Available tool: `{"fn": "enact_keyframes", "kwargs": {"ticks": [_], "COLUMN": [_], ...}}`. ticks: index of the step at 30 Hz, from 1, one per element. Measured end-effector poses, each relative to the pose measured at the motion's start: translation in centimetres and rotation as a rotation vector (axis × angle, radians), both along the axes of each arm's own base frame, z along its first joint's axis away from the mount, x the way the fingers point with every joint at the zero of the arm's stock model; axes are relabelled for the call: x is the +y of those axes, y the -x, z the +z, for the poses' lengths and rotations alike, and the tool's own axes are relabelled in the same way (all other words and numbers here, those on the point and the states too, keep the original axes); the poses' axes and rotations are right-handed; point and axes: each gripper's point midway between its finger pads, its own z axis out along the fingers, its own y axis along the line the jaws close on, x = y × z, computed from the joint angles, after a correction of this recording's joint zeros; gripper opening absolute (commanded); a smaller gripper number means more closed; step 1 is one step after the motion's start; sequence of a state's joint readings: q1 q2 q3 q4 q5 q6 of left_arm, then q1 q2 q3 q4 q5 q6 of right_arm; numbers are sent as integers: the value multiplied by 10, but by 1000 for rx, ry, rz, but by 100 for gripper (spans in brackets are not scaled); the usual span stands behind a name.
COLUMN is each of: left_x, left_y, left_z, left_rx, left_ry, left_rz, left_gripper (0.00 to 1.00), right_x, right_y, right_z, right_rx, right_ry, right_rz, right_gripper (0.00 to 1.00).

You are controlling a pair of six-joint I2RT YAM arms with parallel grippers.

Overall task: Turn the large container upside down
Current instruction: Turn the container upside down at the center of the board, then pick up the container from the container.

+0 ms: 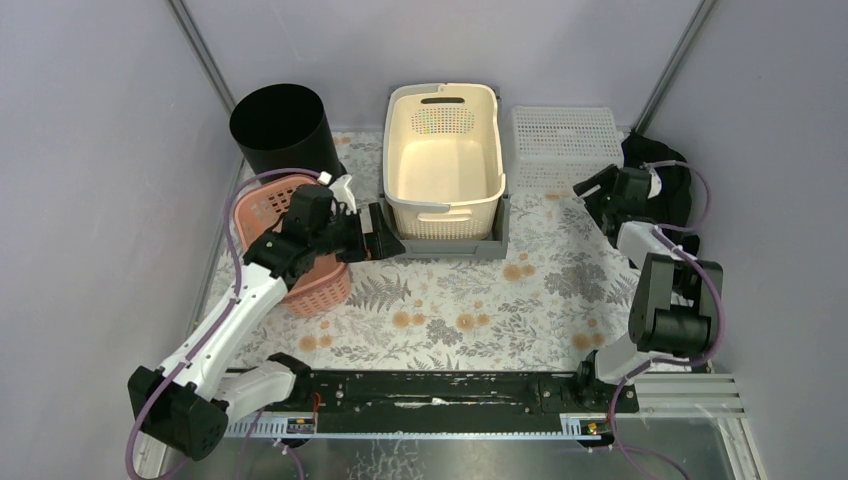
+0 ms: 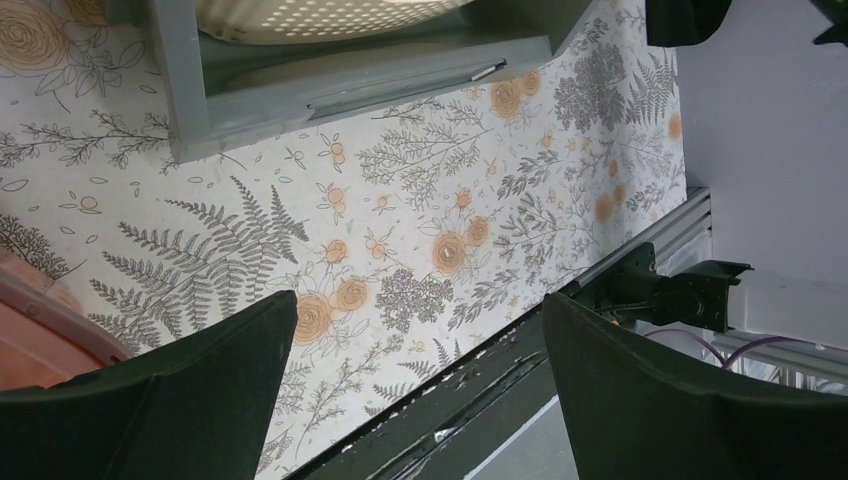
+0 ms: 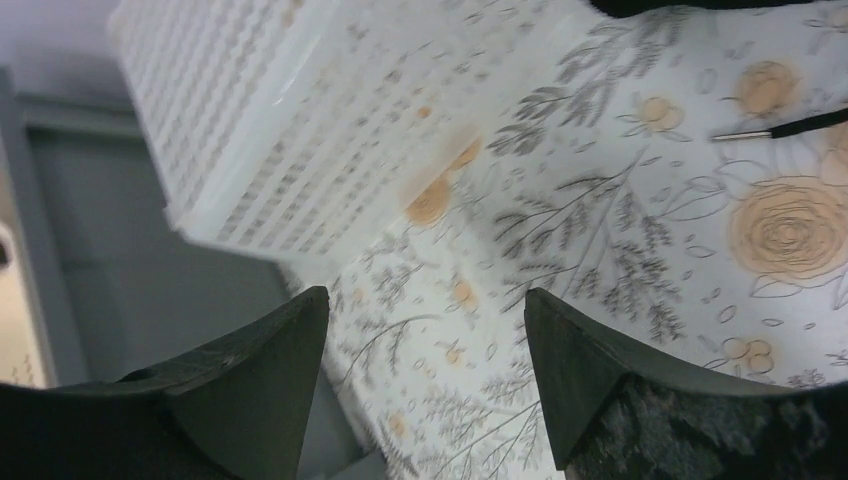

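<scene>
Top external | one large cream basket (image 1: 444, 160) upright on gray tray (image 1: 500, 228), just right of left gripper (image 1: 388, 236), wide, empty | right gripper (image 1: 592, 190) wide, empty | one pink basket (image 1: 268, 205), one black bin (image 1: 280, 125)

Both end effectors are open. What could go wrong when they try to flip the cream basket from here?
1. The cream basket sits on a grey tray; lifting one rim may drag or tip the tray too.
2. The left end effector reaches across the pink basket, so a swing may knock it.
3. The white mesh basket lies close on the right; the turning basket or the right end effector may hit it.
</scene>
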State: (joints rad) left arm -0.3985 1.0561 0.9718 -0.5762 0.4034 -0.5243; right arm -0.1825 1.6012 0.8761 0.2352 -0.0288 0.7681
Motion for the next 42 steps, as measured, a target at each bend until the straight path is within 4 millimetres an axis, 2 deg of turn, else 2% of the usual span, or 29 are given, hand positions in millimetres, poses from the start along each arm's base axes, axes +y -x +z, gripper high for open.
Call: {"fn": "enact_keyframes", "kwargs": {"ticks": [5,10,12,13,14,16,19,24,28,31,38,42], "left_x": [-2,1,4,6,8,11,15,24,30,37,52,52], "left_y": [-7,-19,-23,-24,-25,-26,-27,-28,-29,-30,-32,-32], "left_z": [5,19,21,22,21,20,22,26,22,18,16,6], "left_rx": [-7,-51,-64,-69,-70,-69,-82,-104,-91,-79,-77,-49], "left_ry": [-6,-20,-31,-39,-44,-53,-63,-71,-85,-100,-100,-104], "left_rz": [1,39,62,74,83,99,126,175,209,238,297,300], "left_gripper": [100,100,100,100,100,100,100,100,100,100,100,100], "right_x": [39,118,152,178,184,209,232,258,273,272,234,207], "right_y": [5,-2,2,8,10,21,35,63,80,85,98,86], "right_z": [38,104,130,147,150,159,162,145,134,135,146,154], "right_rx": [-22,-109,-154,-185,-193,-189,-177,-100,-53,-65,-65,-72], "right_ry": [46,122,133,136,136,147,162,190,247,282,356,333], "right_rz": [168,438,551,641,662,758,849,958,993,973,835,740], "right_gripper": [79,80,80,80,80,80,78,74,74,74,79,79]}}
